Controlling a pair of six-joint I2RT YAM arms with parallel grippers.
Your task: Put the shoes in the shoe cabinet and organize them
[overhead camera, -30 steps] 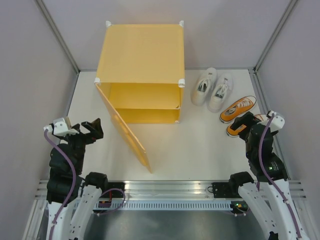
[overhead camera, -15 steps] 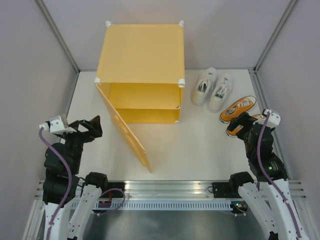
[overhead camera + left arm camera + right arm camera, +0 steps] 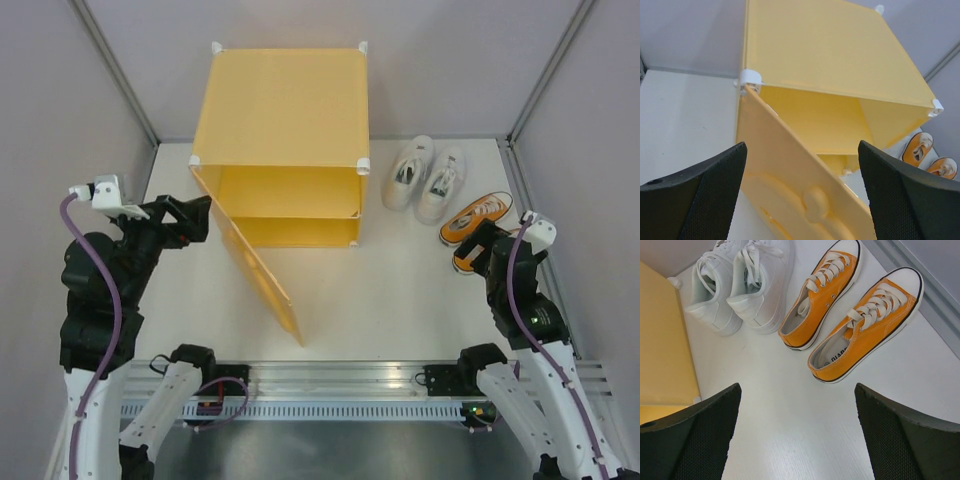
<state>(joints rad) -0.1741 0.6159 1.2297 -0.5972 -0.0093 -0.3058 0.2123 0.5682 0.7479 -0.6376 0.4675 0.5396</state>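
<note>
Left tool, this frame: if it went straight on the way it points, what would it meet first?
Most likely the open door of the shoe cabinet: its embossed face lies right ahead of the left tool. Depth is unclear, but nothing shows in between.

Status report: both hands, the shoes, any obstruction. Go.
Left hand open, empty, facing the cabinet door. Right hand open, empty, over the orange pair. Orange and white pair on the table, outside the cabinet. Door open, nothing blocking.
</note>
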